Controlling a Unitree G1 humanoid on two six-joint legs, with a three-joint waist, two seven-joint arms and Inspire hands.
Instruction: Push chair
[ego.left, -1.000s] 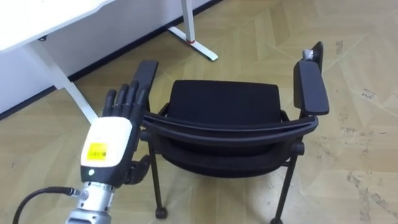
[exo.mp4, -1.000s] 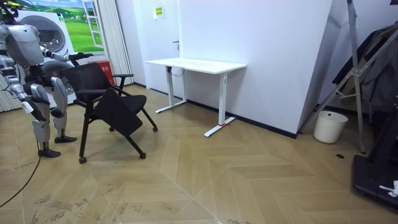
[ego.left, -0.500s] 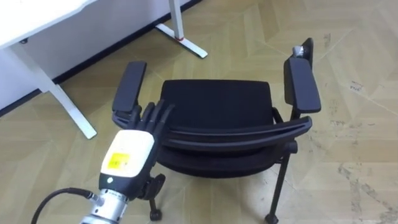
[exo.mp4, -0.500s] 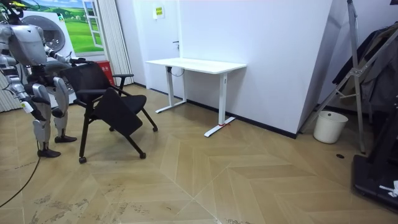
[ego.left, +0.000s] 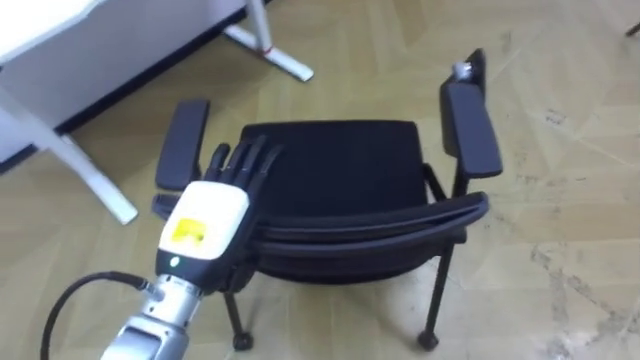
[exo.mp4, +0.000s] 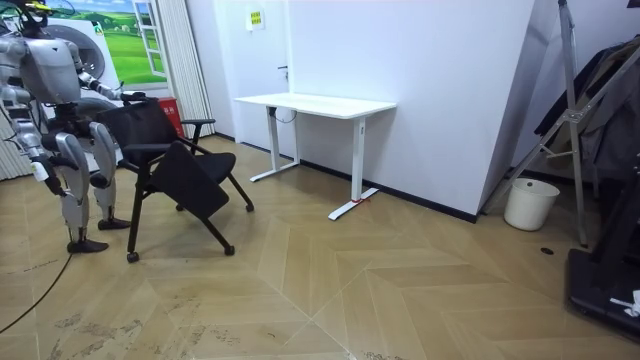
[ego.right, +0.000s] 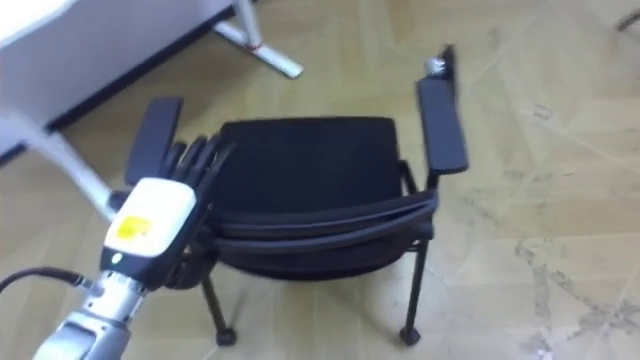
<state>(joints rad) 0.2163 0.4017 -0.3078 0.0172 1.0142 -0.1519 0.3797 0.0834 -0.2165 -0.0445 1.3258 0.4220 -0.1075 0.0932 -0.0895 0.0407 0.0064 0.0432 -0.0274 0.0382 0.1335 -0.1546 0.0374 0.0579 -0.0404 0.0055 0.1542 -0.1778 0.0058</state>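
Desk: white desk at the wall; the room view adds a white bin far right.
Chair: black chair on the floor before the robot, seat facing away toward the desk; backrest runs left to right.
Left hand: left hand lies on the backrest's left end, fingers straight and spread.
Right hand: right hand hangs at the robot's side; it is open.
Label: yellow label on the left hand, print unreadable.

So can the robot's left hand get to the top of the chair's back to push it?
Probably yes. The left hand is right at the left end of the curved backrest of the chair, fingers straight, with nothing between them.
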